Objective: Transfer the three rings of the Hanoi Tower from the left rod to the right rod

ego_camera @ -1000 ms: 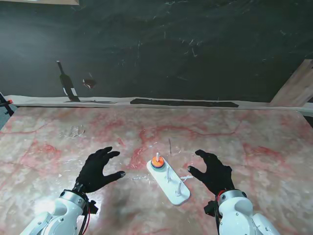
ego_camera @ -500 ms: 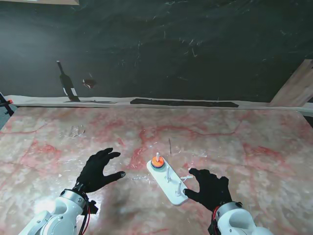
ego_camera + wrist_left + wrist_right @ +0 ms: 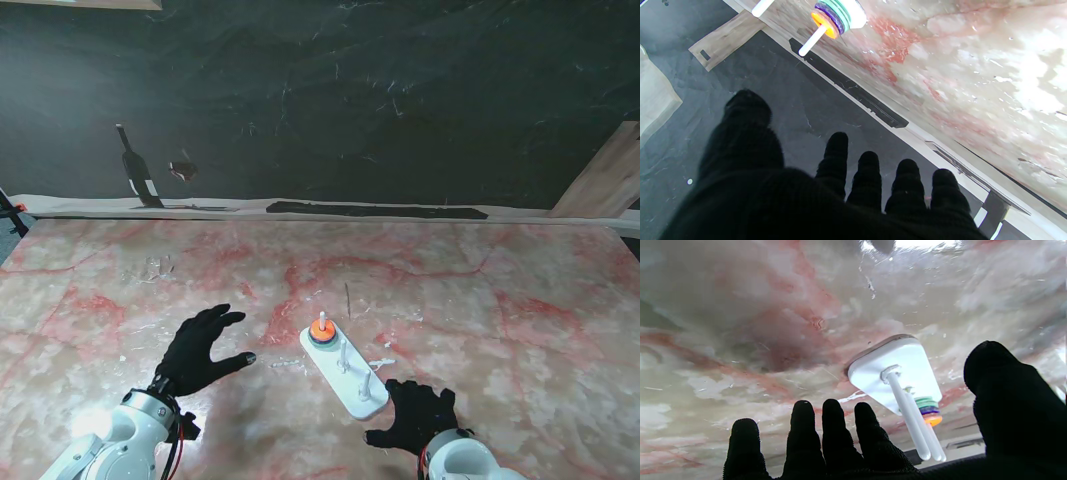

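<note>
The right hand (image 3: 418, 417) is hovering with its fingers spread, gripping nothing, just beside the nearer end of the white base (image 3: 343, 372). The left hand (image 3: 197, 350) is also spreading its fingers, holding nothing, well apart from the base on its other side. The three rings (image 3: 321, 330) are sitting stacked on the farthest rod (image 3: 322, 319), orange uppermost.
</note>
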Controlling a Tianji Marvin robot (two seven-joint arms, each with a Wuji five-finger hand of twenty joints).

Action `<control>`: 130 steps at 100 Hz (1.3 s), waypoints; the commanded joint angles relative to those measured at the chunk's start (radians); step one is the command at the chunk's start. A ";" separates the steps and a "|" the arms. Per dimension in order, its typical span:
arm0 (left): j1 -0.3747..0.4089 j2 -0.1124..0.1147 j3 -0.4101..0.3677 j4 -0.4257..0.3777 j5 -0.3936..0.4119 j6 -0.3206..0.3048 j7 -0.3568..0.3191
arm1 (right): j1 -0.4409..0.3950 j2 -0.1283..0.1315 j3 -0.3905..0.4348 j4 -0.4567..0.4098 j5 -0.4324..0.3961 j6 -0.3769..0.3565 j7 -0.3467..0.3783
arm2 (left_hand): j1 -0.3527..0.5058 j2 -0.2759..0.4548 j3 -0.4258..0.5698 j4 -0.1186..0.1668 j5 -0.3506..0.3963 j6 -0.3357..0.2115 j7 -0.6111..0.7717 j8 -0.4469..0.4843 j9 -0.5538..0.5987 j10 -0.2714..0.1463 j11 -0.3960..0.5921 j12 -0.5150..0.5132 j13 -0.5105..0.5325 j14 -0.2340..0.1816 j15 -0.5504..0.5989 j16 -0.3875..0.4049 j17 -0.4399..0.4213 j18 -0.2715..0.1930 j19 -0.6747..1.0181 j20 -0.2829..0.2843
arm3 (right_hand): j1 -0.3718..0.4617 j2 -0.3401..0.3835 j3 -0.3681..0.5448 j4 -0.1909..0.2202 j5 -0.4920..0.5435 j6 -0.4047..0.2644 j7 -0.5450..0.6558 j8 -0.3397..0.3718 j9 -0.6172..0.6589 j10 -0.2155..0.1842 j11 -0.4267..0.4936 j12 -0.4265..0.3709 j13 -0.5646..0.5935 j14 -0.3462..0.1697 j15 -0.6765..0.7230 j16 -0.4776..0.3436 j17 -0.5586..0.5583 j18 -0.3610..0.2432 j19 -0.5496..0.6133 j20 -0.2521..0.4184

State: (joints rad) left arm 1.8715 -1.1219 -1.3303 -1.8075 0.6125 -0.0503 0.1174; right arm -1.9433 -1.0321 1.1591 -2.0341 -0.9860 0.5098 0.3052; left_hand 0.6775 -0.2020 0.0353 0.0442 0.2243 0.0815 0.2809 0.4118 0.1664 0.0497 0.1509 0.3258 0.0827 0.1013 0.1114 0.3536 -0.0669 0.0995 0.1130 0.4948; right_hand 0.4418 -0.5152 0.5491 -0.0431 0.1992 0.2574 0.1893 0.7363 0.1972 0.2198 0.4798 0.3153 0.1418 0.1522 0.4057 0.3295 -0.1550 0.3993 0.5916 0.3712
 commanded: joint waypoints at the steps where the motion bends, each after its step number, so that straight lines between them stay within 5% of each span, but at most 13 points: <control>1: 0.002 0.001 0.003 -0.004 -0.003 -0.002 -0.004 | 0.028 -0.004 -0.018 0.016 -0.029 0.004 0.025 | -0.030 -0.004 -0.033 0.016 -0.032 -0.009 -0.007 -0.005 -0.006 0.029 -0.008 -0.002 -0.031 -0.002 -0.011 0.001 0.000 -0.002 -0.005 -0.007 | -0.068 -0.037 0.033 -0.025 -0.048 0.035 0.002 0.046 -0.042 0.019 -0.063 0.007 -0.037 -0.010 -0.036 -0.013 -0.023 0.009 -0.047 0.016; 16: -0.003 0.002 0.007 0.000 -0.008 -0.001 -0.010 | 0.120 -0.001 -0.116 0.080 -0.082 0.083 0.032 | -0.032 -0.003 -0.034 0.016 -0.038 -0.009 -0.010 -0.005 -0.009 0.030 -0.012 -0.003 -0.032 0.000 -0.012 0.001 -0.001 -0.002 -0.005 -0.007 | -0.095 -0.029 0.046 -0.030 -0.074 0.042 0.033 0.112 -0.061 0.023 -0.168 0.092 -0.042 -0.008 -0.095 -0.017 -0.032 0.003 -0.107 0.062; 19: -0.004 0.002 0.008 0.000 -0.009 -0.001 -0.013 | 0.136 0.001 -0.130 0.089 -0.076 0.094 0.036 | -0.033 -0.003 -0.034 0.016 -0.040 -0.010 -0.011 -0.005 -0.010 0.031 -0.013 -0.003 -0.032 0.000 -0.013 0.001 -0.001 -0.001 -0.005 -0.007 | -0.098 -0.024 0.046 -0.029 -0.078 0.039 0.030 0.136 -0.060 0.022 -0.215 0.179 -0.041 -0.008 -0.106 -0.005 -0.026 0.000 -0.150 0.118; 40: -0.005 0.002 0.006 -0.002 -0.019 0.009 -0.021 | 0.234 0.010 -0.246 0.149 -0.069 0.189 0.049 | -0.034 -0.002 -0.035 0.016 -0.043 -0.011 -0.016 -0.004 -0.011 0.032 -0.019 -0.003 -0.034 0.004 -0.016 0.001 0.000 -0.001 -0.007 -0.009 | -0.129 -0.016 0.059 -0.029 -0.119 0.035 0.045 0.199 -0.107 0.025 -0.342 0.380 -0.048 -0.003 -0.158 -0.003 -0.010 -0.005 -0.247 0.221; 82: 0.000 0.004 0.001 -0.007 -0.020 0.013 -0.033 | 0.381 0.022 -0.401 0.267 -0.020 0.312 0.029 | -0.042 -0.001 -0.038 0.016 -0.048 -0.013 -0.025 -0.004 -0.012 0.041 -0.022 -0.002 -0.034 0.011 -0.018 0.002 -0.001 0.004 -0.009 -0.013 | -0.151 -0.001 0.067 -0.031 -0.107 0.073 -0.046 0.139 -0.098 0.042 -0.407 0.365 -0.053 0.007 -0.193 -0.006 0.000 -0.004 -0.293 0.219; 105: 0.001 0.005 0.001 -0.008 -0.018 0.014 -0.035 | 0.428 0.021 -0.454 0.315 -0.025 0.318 0.011 | -0.046 -0.001 -0.038 0.017 -0.048 -0.013 -0.029 -0.003 -0.012 0.041 -0.023 -0.002 -0.034 0.014 -0.017 0.003 -0.001 0.006 -0.010 -0.015 | -0.113 0.051 0.038 -0.020 -0.139 0.021 0.065 0.290 -0.094 0.022 -0.413 0.312 -0.049 -0.009 -0.191 0.007 0.011 -0.008 -0.322 0.218; 112: 0.001 0.005 0.002 -0.007 -0.017 0.014 -0.035 | 0.435 0.020 -0.462 0.323 -0.025 0.316 0.004 | -0.045 -0.002 -0.037 0.017 -0.047 -0.013 -0.030 -0.003 -0.013 0.040 -0.024 -0.003 -0.034 0.014 -0.017 0.003 -0.001 0.006 -0.010 -0.015 | -0.048 0.090 -0.004 -0.014 -0.148 0.012 0.131 0.369 -0.098 0.021 -0.396 0.340 -0.046 -0.012 -0.171 0.013 0.011 -0.008 -0.320 0.229; 130: 0.001 0.005 0.001 -0.007 -0.016 0.013 -0.036 | 0.426 0.021 -0.447 0.327 -0.046 0.283 0.019 | -0.047 -0.003 -0.038 0.017 -0.046 -0.013 -0.032 -0.002 -0.012 0.039 -0.023 -0.002 -0.034 0.015 -0.016 0.003 -0.001 0.007 -0.010 -0.016 | 0.013 0.115 -0.030 -0.002 -0.124 -0.010 0.186 0.400 -0.105 0.012 -0.367 0.412 -0.037 -0.020 -0.129 0.014 0.008 -0.007 -0.312 0.245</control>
State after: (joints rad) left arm 1.8676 -1.1190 -1.3292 -1.8097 0.5957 -0.0372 0.0841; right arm -1.4993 -1.0111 0.7097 -1.7210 -1.0237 0.8101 0.3046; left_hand 0.6550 -0.2020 0.0247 0.0442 0.2006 0.0776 0.2728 0.4118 0.1664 0.0497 0.1509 0.3258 0.0827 0.1132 0.1114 0.3536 -0.0672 0.1098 0.1129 0.4825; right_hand 0.3987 -0.4414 0.5270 -0.0605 0.0343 0.3375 0.2677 1.0881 0.1235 0.2371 0.0939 0.6961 0.1117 0.1641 0.2641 0.3417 -0.1390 0.3868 0.2996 0.5858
